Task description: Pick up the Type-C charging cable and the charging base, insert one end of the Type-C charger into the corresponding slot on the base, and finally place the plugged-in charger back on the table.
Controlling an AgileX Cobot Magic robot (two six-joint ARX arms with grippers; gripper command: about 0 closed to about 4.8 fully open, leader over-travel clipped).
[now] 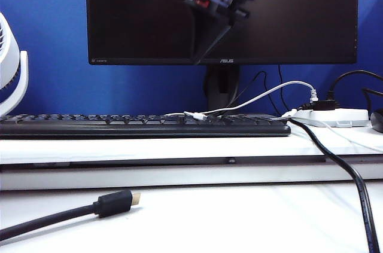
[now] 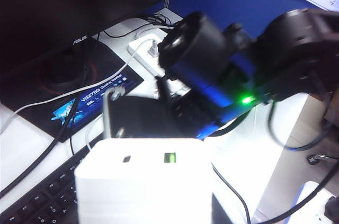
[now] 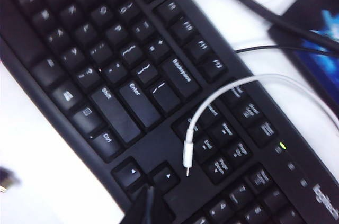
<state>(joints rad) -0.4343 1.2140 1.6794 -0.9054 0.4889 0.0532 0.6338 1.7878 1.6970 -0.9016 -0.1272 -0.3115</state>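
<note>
The left gripper (image 2: 143, 203) is clamped on the charging base (image 2: 143, 181), the white block filling the near part of the left wrist view with its two ports facing out toward the other arm. That arm (image 2: 233, 70), dark and blurry with a green light on it, hangs just beyond the base, over the monitor stand (image 2: 69, 70) and power strip (image 2: 151, 49). The right gripper (image 3: 145, 205) only shows as a dark tip at the edge of its own camera; its jaws are together with nothing between them. Just ahead of that tip lies the Type-C charging cable (image 3: 186, 152), its little white plug resting on the black keyboard (image 3: 122, 75) near the arrow keys, cord curling away over the keys toward the mat. From the front camera, the cable sits on the keyboard up on the shelf of the table (image 1: 239, 217), with the right arm a blurred dark mass high in front of the monitor (image 1: 131, 14). A thick black cable with a gold tip (image 1: 114, 203) lies on the lower desk, well apart from everything.
</note>
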